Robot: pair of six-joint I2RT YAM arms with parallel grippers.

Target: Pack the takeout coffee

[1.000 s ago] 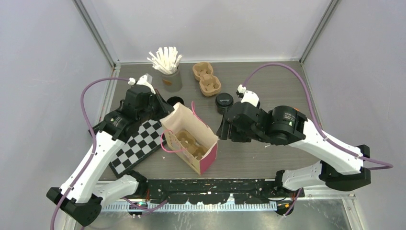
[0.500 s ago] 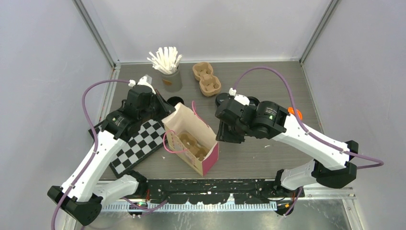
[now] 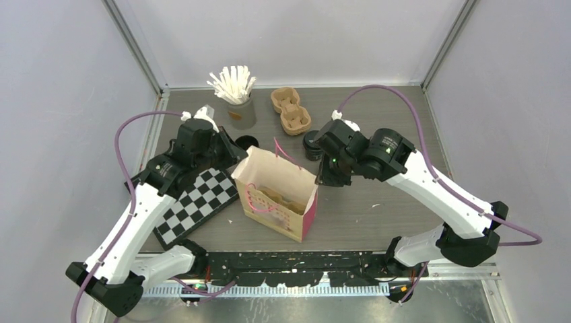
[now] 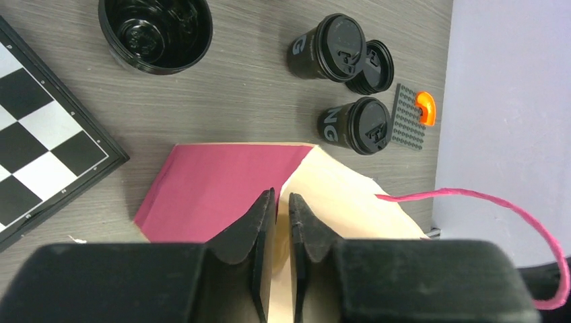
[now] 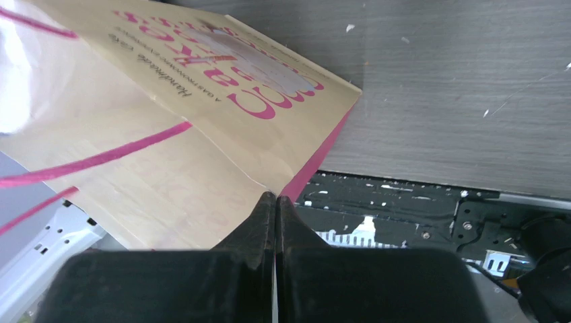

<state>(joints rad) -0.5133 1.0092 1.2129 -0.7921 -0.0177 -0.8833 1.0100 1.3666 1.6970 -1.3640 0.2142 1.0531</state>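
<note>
Black lidded cups [image 4: 330,57]: I count three. One paper bag [image 3: 279,176], turned since earlier; left end effector [image 4: 281,196] stands slightly open around its rim and right end effector [image 5: 276,197] pinches it.

Quick headcount off my feeds: three lidded black cups [image 4: 330,57], one of them half hidden behind another, plus one open black cup [image 4: 155,30]. Then one paper bag [image 3: 279,185], one checkerboard [image 3: 195,205], one brown pulp carrier [image 3: 291,110] in plain sight, one grey cup of white sticks [image 3: 239,111], and one studded grey plate [image 4: 409,118].

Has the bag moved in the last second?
Yes. Top view: the bag swung its right side rightward, away from the checkerboard, with the right gripper shut on its edge.
</note>
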